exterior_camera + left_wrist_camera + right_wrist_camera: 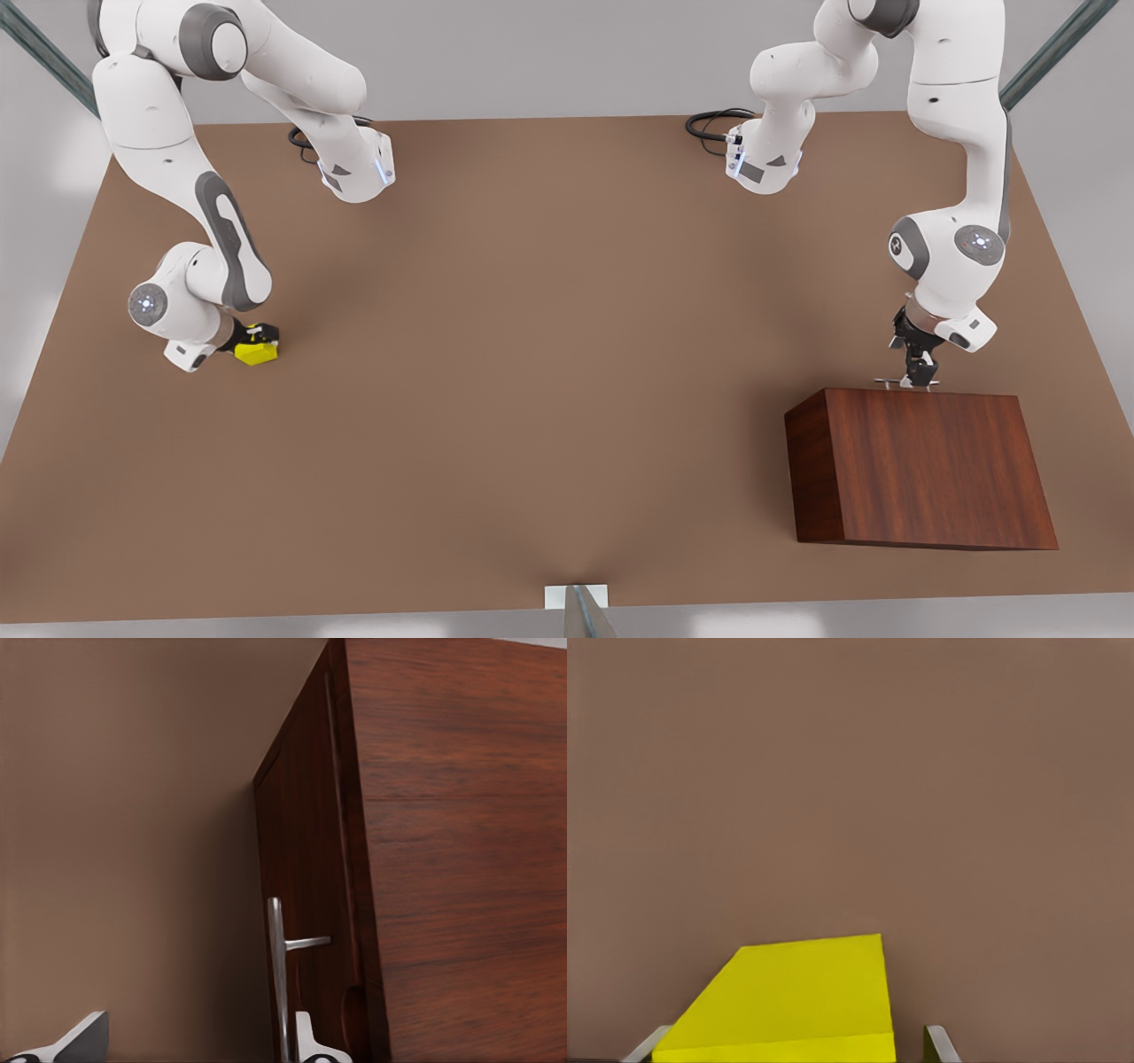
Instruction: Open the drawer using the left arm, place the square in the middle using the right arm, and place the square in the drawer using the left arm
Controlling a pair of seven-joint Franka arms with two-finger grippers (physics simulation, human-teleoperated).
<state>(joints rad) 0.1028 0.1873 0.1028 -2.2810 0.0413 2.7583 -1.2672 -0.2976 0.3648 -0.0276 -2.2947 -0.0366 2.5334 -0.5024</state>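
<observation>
Front view's left: right gripper [251,341] is low on the tabletop [532,372] with the yellow square [256,352] sitting between its spread fingers [939,1043]; one finger touches the cube's side, the other stands a little apart, so no firm clamp visible. Front view's right: left gripper [917,377] is at the cabinet [921,470], its fingers either side of the silver handle [278,974] of the closed drawer [306,904], set wide apart, one finger just beside the bar.
</observation>
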